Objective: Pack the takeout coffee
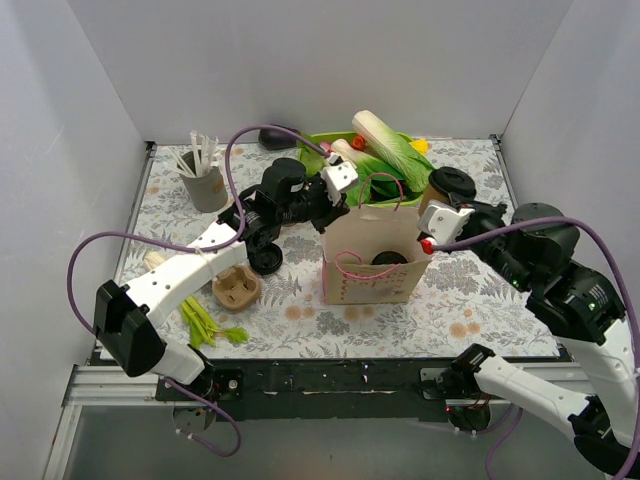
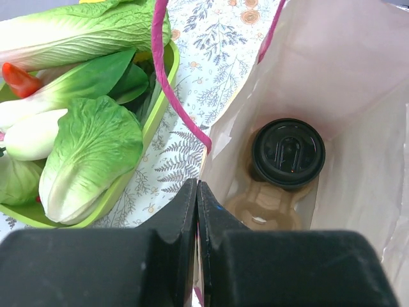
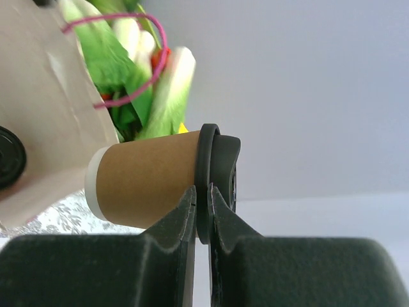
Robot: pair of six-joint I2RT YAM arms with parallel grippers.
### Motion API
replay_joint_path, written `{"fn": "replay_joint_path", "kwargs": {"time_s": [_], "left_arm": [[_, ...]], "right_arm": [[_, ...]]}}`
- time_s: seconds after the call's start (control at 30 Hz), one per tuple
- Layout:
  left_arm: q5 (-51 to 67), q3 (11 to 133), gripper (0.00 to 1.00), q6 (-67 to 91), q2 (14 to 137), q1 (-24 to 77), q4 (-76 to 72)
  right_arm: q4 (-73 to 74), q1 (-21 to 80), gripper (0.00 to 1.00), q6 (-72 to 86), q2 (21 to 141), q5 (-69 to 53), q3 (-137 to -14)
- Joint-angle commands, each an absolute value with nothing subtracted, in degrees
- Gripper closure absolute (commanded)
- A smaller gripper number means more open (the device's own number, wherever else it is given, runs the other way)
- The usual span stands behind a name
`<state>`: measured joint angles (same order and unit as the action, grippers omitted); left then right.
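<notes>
While the left claw (image 2: 197,192), shut, apparently pinches the rim of the paper bag (image 2: 345,77) to hold it open, the right claw (image 3: 201,192) grips a lidded cup (image 3: 147,176) by its lid beside the mouth; a second cup (image 2: 287,152) sits inside.

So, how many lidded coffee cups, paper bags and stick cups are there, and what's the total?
Lidded coffee cups: 2, the bagged cup and the held cup in the right gripper
Paper bag: 1
Grey cup of white sticks: 1
Total: 4
A black round thing left of the bag is too unclear to count.
</notes>
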<state>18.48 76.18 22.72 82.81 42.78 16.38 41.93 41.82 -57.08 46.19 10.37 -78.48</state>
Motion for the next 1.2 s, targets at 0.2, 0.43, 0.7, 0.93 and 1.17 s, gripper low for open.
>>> {"fn": "replay_joint_path", "kwargs": {"time_s": [0.2, 0.43, 0.7, 0.93, 1.17], "left_arm": [[18.0, 81.5, 1.0, 21.9, 83.9, 41.2, 17.8], [17.8, 84.5, 0.84, 21.4, 83.3, 40.4, 19.2], [16.8, 87.2, 0.75, 20.8, 82.2, 38.5, 21.9], [16.4, 91.6, 0.63, 19.1, 82.9, 37.6, 24.8], [15.6, 92.1, 0.63, 18.5, 82.8, 36.6, 24.3]], "right_arm": [[41.4, 37.8, 0.99, -59.1, 41.8, 22.8, -77.2], [38.8, 37.8, 0.99, -57.6, 33.6, 24.1, -57.4], [33.5, 37.8, 0.99, -56.6, 29.0, 21.9, -40.5], [25.4, 35.2, 0.99, -57.9, 28.7, 18.8, -30.3], [19.4, 30.1, 0.99, -61.6, 30.0, 12.6, -23.7]]}}
